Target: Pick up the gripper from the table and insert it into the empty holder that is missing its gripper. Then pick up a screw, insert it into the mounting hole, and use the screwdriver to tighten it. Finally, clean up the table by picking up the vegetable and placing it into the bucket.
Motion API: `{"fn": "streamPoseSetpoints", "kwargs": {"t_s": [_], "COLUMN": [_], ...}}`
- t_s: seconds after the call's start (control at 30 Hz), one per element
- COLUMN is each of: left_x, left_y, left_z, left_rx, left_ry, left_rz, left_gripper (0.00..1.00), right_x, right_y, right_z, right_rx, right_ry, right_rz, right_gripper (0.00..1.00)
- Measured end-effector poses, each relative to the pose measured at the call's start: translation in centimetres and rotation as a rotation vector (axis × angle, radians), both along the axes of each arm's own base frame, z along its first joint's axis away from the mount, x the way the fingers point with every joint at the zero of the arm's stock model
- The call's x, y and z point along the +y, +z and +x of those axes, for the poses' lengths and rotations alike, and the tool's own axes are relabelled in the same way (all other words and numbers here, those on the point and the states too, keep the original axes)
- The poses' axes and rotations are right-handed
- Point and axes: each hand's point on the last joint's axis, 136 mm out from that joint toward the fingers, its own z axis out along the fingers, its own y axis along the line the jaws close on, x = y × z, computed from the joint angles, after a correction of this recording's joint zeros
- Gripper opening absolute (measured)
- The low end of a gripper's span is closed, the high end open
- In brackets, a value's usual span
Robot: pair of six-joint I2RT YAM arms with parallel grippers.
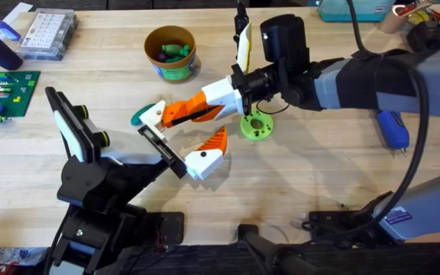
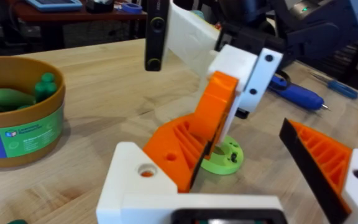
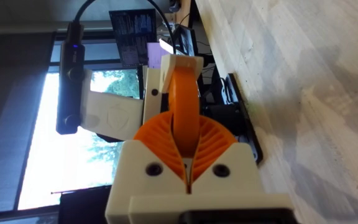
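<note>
The loose white gripper piece (image 1: 154,112) sits at the bare end of the holder (image 1: 161,143), the thin black bar on my left arm. My right gripper (image 1: 176,114) reaches in from the right and is shut on it. In the left wrist view the white piece (image 2: 135,186), with its round hole, lies low in front, with the right gripper's orange fingers (image 2: 201,134) clamped on it. My left gripper (image 1: 183,135) stands open, its single orange-and-white finger (image 1: 207,154) at the other end of the bar. The teal vegetable (image 1: 138,118) peeks out beside the white piece. The bucket (image 1: 171,52) stands behind.
A lime-green disc with holes (image 1: 256,126) lies under the right wrist. A blue screwdriver (image 1: 392,128) rests at the right. A parts box (image 1: 46,34) and a green plate (image 1: 4,93) sit at the far left. The bucket holds green toy pieces.
</note>
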Motion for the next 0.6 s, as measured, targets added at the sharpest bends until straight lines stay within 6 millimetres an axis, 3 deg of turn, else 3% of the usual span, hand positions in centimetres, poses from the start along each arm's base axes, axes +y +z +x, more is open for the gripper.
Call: {"fn": "streamPoseSetpoints", "kwargs": {"t_s": [0.27, 0.47, 0.6], "left_x": [0.0, -0.1, -0.2], "left_y": [0.1, 0.1, 0.1], "left_z": [0.0, -0.1, -0.2], "left_rx": [0.011, 0.013, 0.013], "left_ry": [-0.002, -0.005, -0.014], "left_rz": [-0.013, -0.015, -0.016], "left_gripper": [0.994, 0.994, 0.994], "right_x": [-0.9, -3.7, -3.9], "right_y": [0.3, 0.7, 1.0], "right_z": [0.4, 2.9, 2.5], "right_rx": [0.028, 0.028, 0.027], "right_ry": [0.004, -0.057, -0.028], "right_rz": [0.012, 0.038, 0.058], "right_gripper": [0.016, 0.016, 0.016]}}
